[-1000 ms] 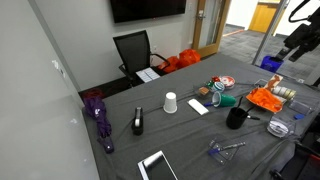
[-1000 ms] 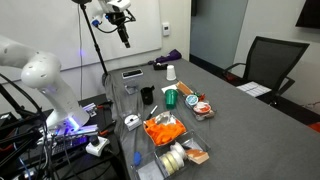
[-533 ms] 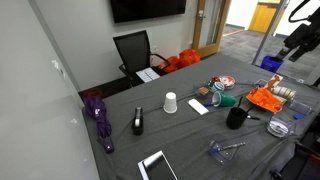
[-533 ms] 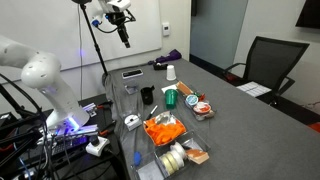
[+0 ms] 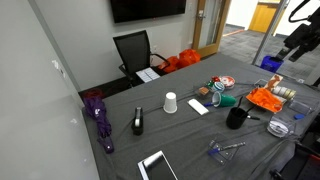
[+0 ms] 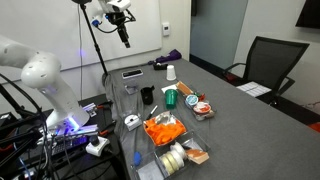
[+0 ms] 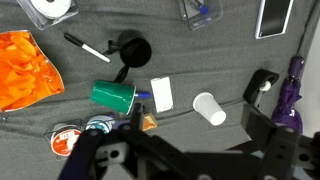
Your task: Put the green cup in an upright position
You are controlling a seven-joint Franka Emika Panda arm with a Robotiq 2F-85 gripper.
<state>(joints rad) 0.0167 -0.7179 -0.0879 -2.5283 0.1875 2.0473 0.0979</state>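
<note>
The green cup (image 7: 113, 96) lies on its side on the grey table, beside a white card (image 7: 162, 93). It also shows in both exterior views (image 5: 228, 100) (image 6: 171, 98). My gripper (image 7: 195, 125) is open and empty, high above the table and far from the cup, as both exterior views show (image 6: 124, 36) (image 5: 298, 42). The white cup (image 7: 209, 108) stands upside down on the table in the wrist view. The black mug (image 7: 133, 50) stands close to the green cup.
An orange bag (image 7: 25, 70), two round tins (image 7: 70, 138), a marker (image 7: 88, 48), a tape roll (image 7: 52, 8), a tablet (image 7: 272, 18) and a purple umbrella (image 7: 290, 90) lie on the table. An office chair (image 5: 135, 52) stands at the table's far side.
</note>
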